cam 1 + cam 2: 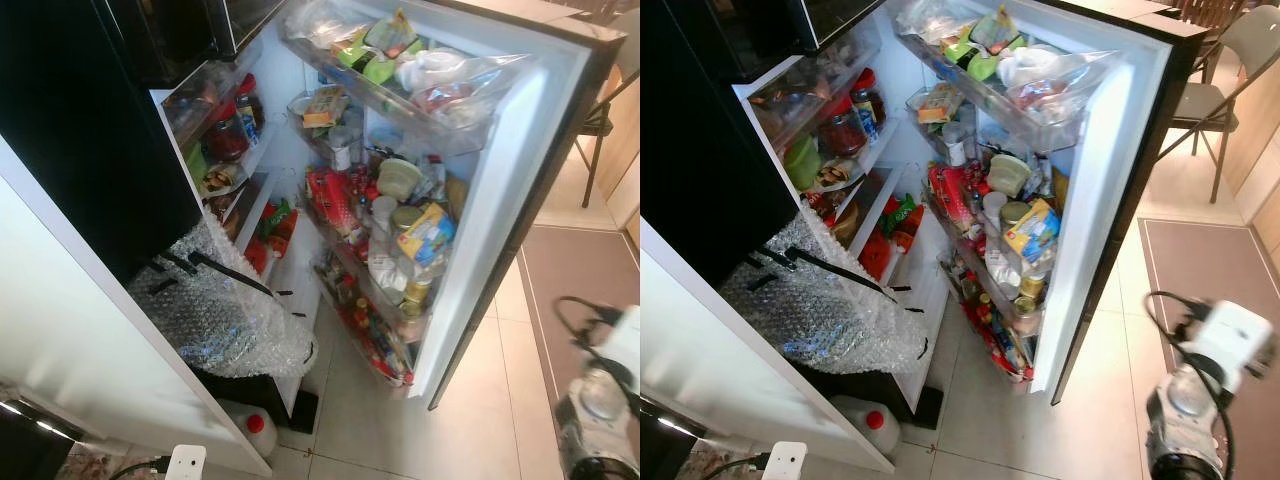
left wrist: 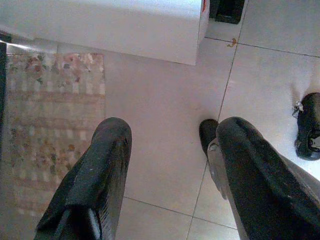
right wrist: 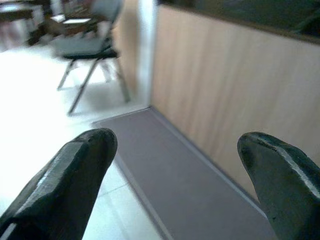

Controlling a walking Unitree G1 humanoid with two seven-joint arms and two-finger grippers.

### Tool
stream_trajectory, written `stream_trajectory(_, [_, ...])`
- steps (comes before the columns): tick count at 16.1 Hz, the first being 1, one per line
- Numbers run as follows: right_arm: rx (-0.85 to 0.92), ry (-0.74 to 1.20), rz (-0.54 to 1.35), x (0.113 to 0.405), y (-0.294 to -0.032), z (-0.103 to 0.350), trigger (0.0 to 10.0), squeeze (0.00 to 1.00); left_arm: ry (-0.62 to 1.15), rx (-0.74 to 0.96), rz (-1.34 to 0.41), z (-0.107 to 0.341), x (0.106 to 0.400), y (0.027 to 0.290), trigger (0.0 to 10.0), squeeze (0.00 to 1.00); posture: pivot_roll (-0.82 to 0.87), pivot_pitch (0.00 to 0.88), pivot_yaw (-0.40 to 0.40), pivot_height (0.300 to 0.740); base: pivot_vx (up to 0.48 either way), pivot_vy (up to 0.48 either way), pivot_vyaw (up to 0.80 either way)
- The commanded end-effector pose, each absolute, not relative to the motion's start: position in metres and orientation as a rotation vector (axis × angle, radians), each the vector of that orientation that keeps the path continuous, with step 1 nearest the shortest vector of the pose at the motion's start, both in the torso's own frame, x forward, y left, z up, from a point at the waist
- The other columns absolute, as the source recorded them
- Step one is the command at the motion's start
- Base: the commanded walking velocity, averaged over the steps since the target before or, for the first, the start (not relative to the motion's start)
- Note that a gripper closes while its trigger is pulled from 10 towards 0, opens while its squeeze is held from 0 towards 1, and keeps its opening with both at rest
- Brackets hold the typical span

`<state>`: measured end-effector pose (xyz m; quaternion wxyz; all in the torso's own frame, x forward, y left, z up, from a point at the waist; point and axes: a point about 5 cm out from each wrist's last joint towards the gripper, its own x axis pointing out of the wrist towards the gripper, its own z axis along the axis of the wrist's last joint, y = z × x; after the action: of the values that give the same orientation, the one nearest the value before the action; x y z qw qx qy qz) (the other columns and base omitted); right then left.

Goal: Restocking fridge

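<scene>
Currently I have the black fridge (image 1: pixel 300 260) standing wide open before the head camera, its white-lined door (image 1: pixel 490 220) swung out to my right. The clear plastic door racks (image 1: pixel 400 100) are crowded with bottles, jars and packets, a yellow carton (image 1: pixel 428 232) among them, presumably placed there for quick reach. Red-lidded glass jars (image 1: pixel 232 130) sit on the inner shelves beside a green tub. Below them, a sheet of clear bubble wrap (image 1: pixel 215 320) is draped over a pulled-out lower drawer, with two thin black rods lying across it; I judge it serves as padding or cover, though what lies beneath is hidden. A white plastic jug with a red cap (image 1: pixel 252 425) stands on the pale tiled floor (image 1: pixel 470 400) beside the fridge base.

My left gripper (image 2: pixel 165 175) points at the floor near a patterned rug (image 2: pixel 55 115), fingers apart, empty. My right gripper (image 3: pixel 175 180) is likewise spread wide and empty, aimed towards a light wooden panel (image 3: pixel 225 85) and a grey mat (image 3: pixel 180 185), with a folding chair (image 3: pixel 85 55) beyond. The right arm's silver wrist shows, blurred, low on my right.

Assessment: nothing is in hand, so restocking awaits an item pickup. No stock to load is evident; the jug may be a candidate.
</scene>
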<state>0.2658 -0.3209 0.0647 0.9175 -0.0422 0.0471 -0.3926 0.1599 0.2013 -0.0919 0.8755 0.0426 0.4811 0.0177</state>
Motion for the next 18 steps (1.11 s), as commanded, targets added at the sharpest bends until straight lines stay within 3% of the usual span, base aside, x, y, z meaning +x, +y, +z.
stream_trajectory(1, [-0.084,0.137,-0.764,0.27,-0.315,0.06,10.0,0.0,1.027,0.093,0.047,-0.094,0.152,0.205,10.0,0.0,-0.1,0.0,0.091,0.74,0.0,0.0,0.0])
stream_trajectory(8, [-0.115,0.112,-0.678,0.284,-0.306,0.07,10.0,0.0,1.019,0.095,0.042,-0.094,0.155,0.202,10.0,0.0,-0.1,0.0,0.09,0.74,0.0,0.0,0.0])
stream_trajectory(11, [-0.13,0.066,-0.484,0.306,-0.281,0.081,10.0,0.0,1.01,0.094,0.046,-0.092,0.158,0.203,10.0,0.0,-0.1,0.0,0.09,0.74,0.0,0.0,0.0])
stream_trajectory(18, [-0.1,0.066,-0.371,0.314,-0.261,0.08,10.0,0.0,1.005,0.095,0.05,-0.092,0.158,0.204,10.0,0.0,-0.09,0.0,0.09,0.74,0.0,0.0,0.0])
